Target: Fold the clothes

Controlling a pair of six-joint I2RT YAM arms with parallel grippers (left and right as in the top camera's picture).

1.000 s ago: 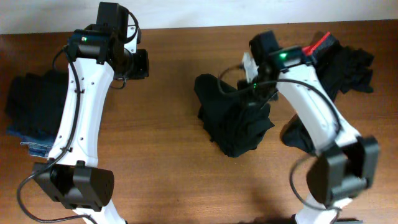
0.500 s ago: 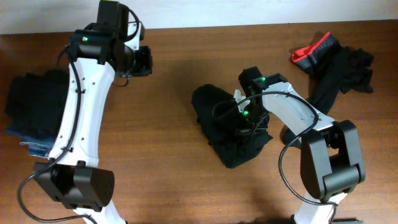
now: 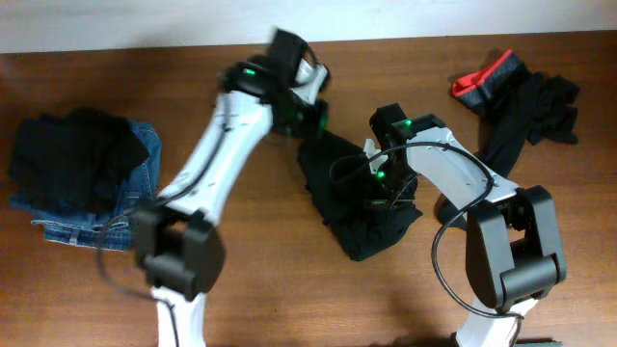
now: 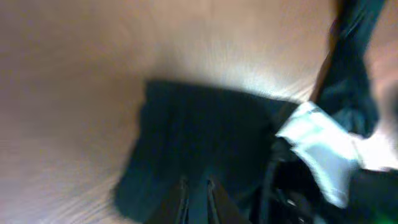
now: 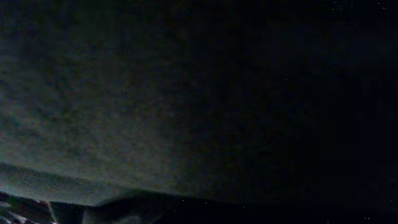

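A crumpled black garment lies in the middle of the table and also shows in the left wrist view. My left gripper hovers at its far edge; in the blurred left wrist view its fingers are close together with nothing held. My right gripper is pressed down into the same garment, and black fabric fills the right wrist view and hides the fingers. A red-edged garment and more black clothes lie at the far right. Blue jeans lie at the left under a black garment.
The table's far edge meets a white wall. The right arm's white link is to the right of the middle garment. The left arm stretches diagonally across the table from the front.
My left arm has swung fast from the far left to the middle garment's far edge. My right gripper first dragged the garment down and left, then stayed still.
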